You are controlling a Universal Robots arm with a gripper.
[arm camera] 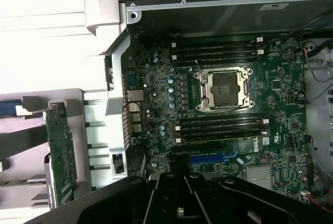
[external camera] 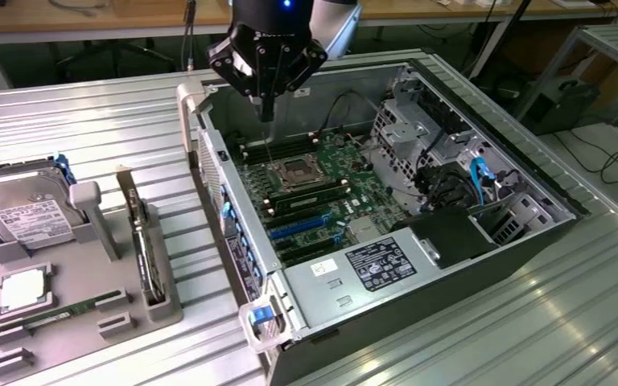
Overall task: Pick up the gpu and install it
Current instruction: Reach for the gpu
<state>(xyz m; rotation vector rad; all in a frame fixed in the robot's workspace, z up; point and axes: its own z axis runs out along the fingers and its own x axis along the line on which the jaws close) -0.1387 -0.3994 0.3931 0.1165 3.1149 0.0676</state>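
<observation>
Gpu card [external camera: 146, 241] stands in its rack [external camera: 84, 273] well aside from my clenched, empty claw [external camera: 266, 112] (light, stiff, fragile, I'd judge), best pinched by its bare edges.

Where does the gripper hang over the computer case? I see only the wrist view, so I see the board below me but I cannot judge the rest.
Observer: The gripper hangs shut above the computer case, over the end farthest from the exterior camera. I see nothing held in it.
Operator: What else lies in the grey holder beside the green graphics card?
Observer: A hard drive with a white label, on the exterior view's left of the graphics card.
Operator: And what is at the other end of the case?
Observer: A silver power supply with a printed label on top.
</observation>
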